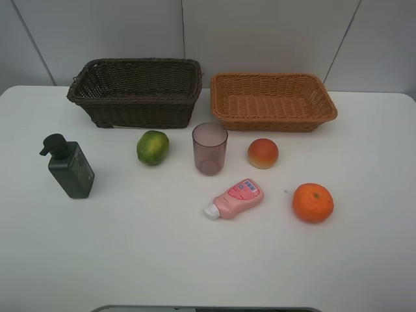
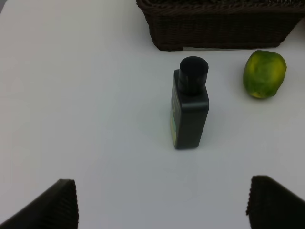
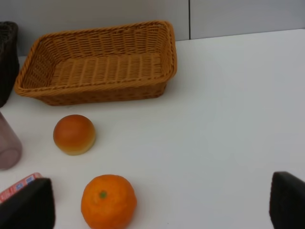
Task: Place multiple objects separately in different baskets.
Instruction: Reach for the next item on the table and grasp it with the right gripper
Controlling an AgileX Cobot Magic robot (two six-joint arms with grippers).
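On the white table stand a dark green pump bottle [image 1: 69, 166] [image 2: 189, 106], a green round fruit [image 1: 153, 147] [image 2: 264, 74], a mauve cup [image 1: 209, 148] [image 3: 7, 145], a peach-like fruit [image 1: 262, 153] [image 3: 74, 134], a pink white-capped bottle [image 1: 234, 199] [image 3: 19, 186] lying flat, and an orange [image 1: 312, 202] [image 3: 108, 201]. Behind them sit the dark brown basket [image 1: 136, 91] [image 2: 219, 24] and the tan basket [image 1: 272, 101] [image 3: 97, 62], both empty. Neither arm shows in the exterior high view. My left gripper [image 2: 162, 202] is open, short of the pump bottle. My right gripper [image 3: 162, 200] is open near the orange.
A light wall rises behind the baskets. The table's front edge [image 1: 208, 308] runs along the bottom of the exterior high view. Bare white tabletop lies in front of the objects and to the right of the tan basket.
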